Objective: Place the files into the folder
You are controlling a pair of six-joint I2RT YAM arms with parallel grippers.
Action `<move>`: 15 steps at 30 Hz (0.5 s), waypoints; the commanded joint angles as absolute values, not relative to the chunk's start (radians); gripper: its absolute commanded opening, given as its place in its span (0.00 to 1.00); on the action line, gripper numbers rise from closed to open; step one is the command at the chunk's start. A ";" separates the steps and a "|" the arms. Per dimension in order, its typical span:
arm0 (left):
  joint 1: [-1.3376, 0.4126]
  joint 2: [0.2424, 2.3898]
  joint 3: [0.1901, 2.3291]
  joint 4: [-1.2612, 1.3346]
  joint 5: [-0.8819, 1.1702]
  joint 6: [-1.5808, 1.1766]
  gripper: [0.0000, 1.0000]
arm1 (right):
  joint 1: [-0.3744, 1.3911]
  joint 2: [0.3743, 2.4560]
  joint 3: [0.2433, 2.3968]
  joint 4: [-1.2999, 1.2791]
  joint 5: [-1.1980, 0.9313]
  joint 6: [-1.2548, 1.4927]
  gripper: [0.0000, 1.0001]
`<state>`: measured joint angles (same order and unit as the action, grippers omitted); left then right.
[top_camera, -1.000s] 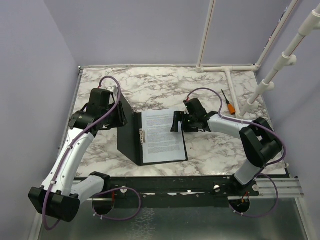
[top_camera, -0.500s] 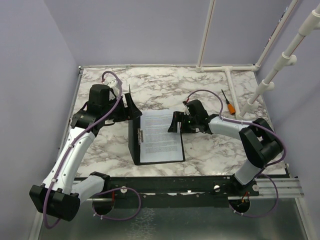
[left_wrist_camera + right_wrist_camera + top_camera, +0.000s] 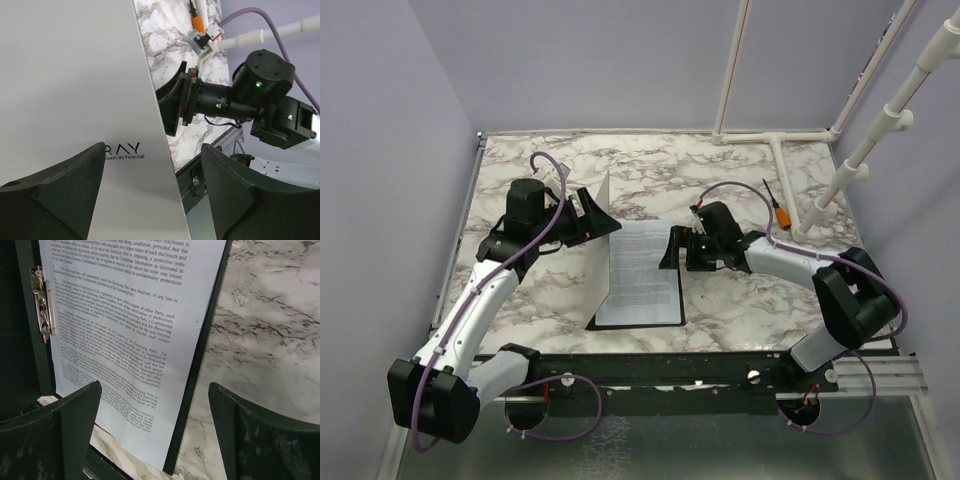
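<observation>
The folder (image 3: 601, 255) lies at the middle of the marble-patterned bench (image 3: 740, 300), its long axis running from 12 to 6 o'clock in the top view, leaning a little toward 1. Its back half lies flat with the black inner face up. The cover (image 3: 75, 75) stands nearly upright along the 9 o'clock side, hinged at the spine, with its matte grey outer face turned toward the left arm (small printed lettering shows low on it).

The files (image 3: 640, 268) lie flat on the black inner face, long axis matching the folder's. They are thin white paper, densely printed, the text lines crossing the short way. A narrow metal clip (image 3: 42, 305) sits beside their 9 o'clock edge, by the spine.

The left tool (image 3: 603, 218) is at the cover's upper part, its fingers spread wide. The cover's free edge runs through the gap, and we see nothing pinched.

The right tool (image 3: 669, 250) hovers at the folder's 3 o'clock edge, fingers wide apart over paper and marble, holding nothing.
</observation>
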<state>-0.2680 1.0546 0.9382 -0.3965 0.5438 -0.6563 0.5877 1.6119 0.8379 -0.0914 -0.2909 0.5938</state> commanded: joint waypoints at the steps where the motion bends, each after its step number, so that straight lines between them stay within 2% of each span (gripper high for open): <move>1: -0.277 1.045 0.875 -0.223 0.602 -0.761 0.79 | 0.591 1.493 0.832 -0.203 -0.165 0.571 0.92; 15: -0.377 1.089 0.789 0.040 0.557 -0.909 0.80 | 0.591 1.228 0.852 -0.384 0.131 0.535 0.94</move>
